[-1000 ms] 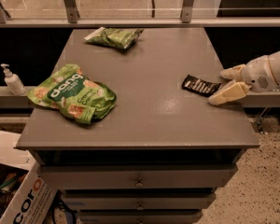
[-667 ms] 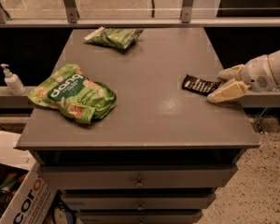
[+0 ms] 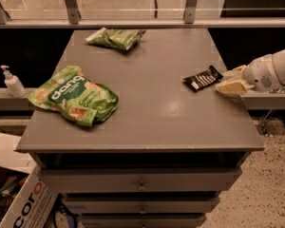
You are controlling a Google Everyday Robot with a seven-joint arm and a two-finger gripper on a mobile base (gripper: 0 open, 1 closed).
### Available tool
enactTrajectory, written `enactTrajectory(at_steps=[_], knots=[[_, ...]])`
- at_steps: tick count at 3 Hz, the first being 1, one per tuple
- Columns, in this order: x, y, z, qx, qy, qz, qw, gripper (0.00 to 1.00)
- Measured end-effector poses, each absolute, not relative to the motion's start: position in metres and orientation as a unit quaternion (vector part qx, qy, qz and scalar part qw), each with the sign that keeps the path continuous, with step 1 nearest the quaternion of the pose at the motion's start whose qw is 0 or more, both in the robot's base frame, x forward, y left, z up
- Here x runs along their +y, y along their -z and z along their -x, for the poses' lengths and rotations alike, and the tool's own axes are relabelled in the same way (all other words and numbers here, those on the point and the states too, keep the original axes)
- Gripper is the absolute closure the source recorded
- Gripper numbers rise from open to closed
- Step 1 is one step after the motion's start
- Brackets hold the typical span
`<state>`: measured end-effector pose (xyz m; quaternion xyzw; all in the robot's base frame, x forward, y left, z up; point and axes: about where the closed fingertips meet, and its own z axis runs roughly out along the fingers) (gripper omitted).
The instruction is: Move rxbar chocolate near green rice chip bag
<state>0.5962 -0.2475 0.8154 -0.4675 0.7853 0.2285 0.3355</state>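
The rxbar chocolate [image 3: 203, 78], a small flat black wrapper with white lettering, lies on the grey table [image 3: 152, 113] near its right edge. The green rice chip bag [image 3: 76, 95], bright green with white "dang" lettering, lies at the table's left front. My gripper [image 3: 232, 80] reaches in from the right, low over the table's right edge. Its cream fingers [image 3: 233, 87] are closed, with their tips just right of the bar's right end. Nothing is held between them.
A smaller, darker green bag [image 3: 115, 37] lies at the table's back, left of centre. A white pump bottle [image 3: 12, 82] stands on a ledge left of the table. A cardboard box [image 3: 19, 201] sits on the floor at the lower left. Drawers are under the tabletop.
The gripper and the bar's right end have shifted slightly toward the far side of the table. The two green bags have not moved.
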Motion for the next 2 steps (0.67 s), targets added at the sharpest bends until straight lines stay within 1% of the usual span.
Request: enactTrajectory(at_steps=[2], knots=[[-0.2474,-0.8155,-0.5962,0.785,-0.229,0.468,0.336,1.00]])
